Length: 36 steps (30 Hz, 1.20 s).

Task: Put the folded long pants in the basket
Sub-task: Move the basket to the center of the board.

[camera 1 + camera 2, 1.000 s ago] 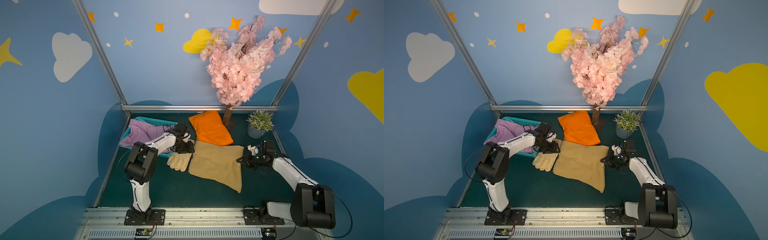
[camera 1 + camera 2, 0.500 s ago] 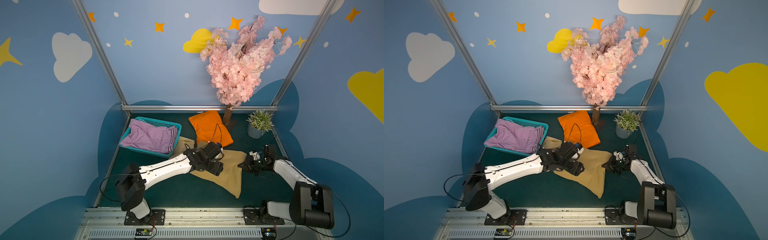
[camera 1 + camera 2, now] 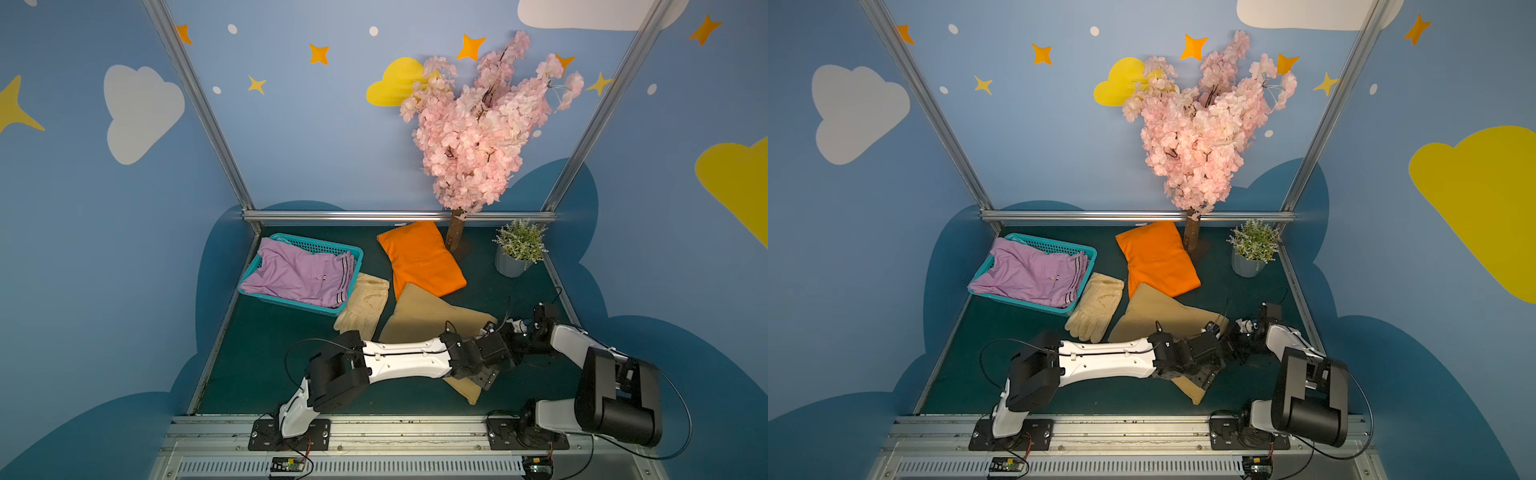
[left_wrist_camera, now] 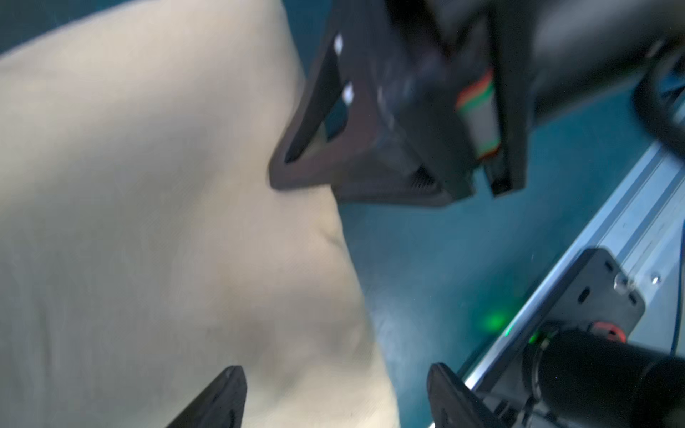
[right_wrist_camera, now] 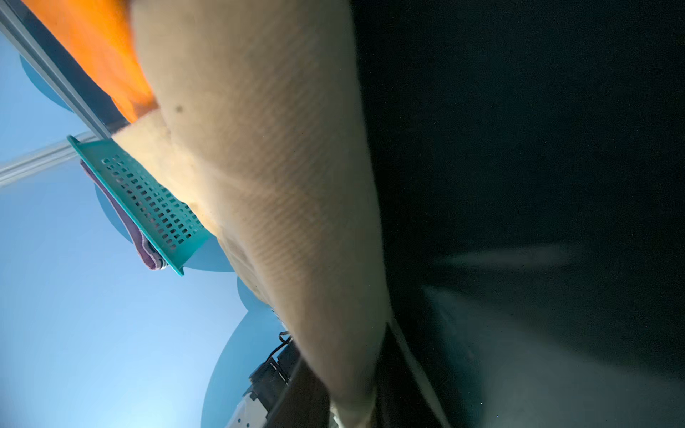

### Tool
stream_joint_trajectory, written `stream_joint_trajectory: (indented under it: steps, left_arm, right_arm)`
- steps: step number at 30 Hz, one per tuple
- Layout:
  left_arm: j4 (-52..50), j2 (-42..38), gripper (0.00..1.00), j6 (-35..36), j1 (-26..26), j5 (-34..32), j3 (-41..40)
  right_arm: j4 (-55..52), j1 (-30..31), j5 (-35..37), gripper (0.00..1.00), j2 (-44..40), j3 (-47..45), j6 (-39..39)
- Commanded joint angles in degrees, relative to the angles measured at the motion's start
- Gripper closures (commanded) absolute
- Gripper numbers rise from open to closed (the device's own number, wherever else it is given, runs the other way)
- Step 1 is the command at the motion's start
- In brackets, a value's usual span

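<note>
Change since a second ago: my left arm has left the basket (image 3: 311, 242) and now lies stretched low across the bench (image 3: 270, 353). Its forearm crosses the near part of the tan pants (image 3: 424, 316), with the wrist pointing at the right arm. The left gripper (image 4: 333, 396) hangs over the tan pants' edge, its fingers (image 4: 222, 396) spread and gripping nothing. The right arm is folded at the elbow and reaches inward, and the right gripper (image 3: 505, 334) touches that same edge. Tan cloth runs close past its wrist camera, so I cannot tell whether those fingers pinch it. The lilac pants (image 3: 299, 274) lie in the basket, draped over its rim. The orange pants (image 3: 419, 262) lie on the bench, touching the tan ones, and cream gloves (image 3: 365, 303) lie just beside the basket.
</note>
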Motion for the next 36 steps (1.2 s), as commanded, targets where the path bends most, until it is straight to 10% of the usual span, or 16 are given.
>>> stream_joint_trajectory:
  steps: [1, 21, 25, 30, 36]
  left_arm:
    - [-5.03, 3.99, 0.19, 0.42, -0.95, -4.22, 4.02]
    - [-24.99, 22.42, 0.36, -0.54, -2.06, -5.09, 24.8]
    - [-29.26, 25.57, 0.51, -2.25, -2.05, -6.04, 27.09]
    - [-31.12, 25.8, 0.96, -3.31, -2.09, -7.53, 26.61]
    - [-29.93, 21.29, 0.98, 0.07, -1.25, -4.59, 26.97]
  right_arm:
    - [0.2, -2.48, -0.14, 0.67, 1.68, -0.74, -2.77]
    - [1.76, -11.33, -0.89, 0.57, 4.9, -0.19, -2.95]
    - [1.93, -11.54, -1.3, 0.57, 5.2, -0.17, -3.0]
    - [2.06, -11.55, -1.48, 0.57, 5.11, -0.29, -3.06]
    - [1.5, -11.55, -2.05, 0.58, 4.24, 0.16, -3.52]
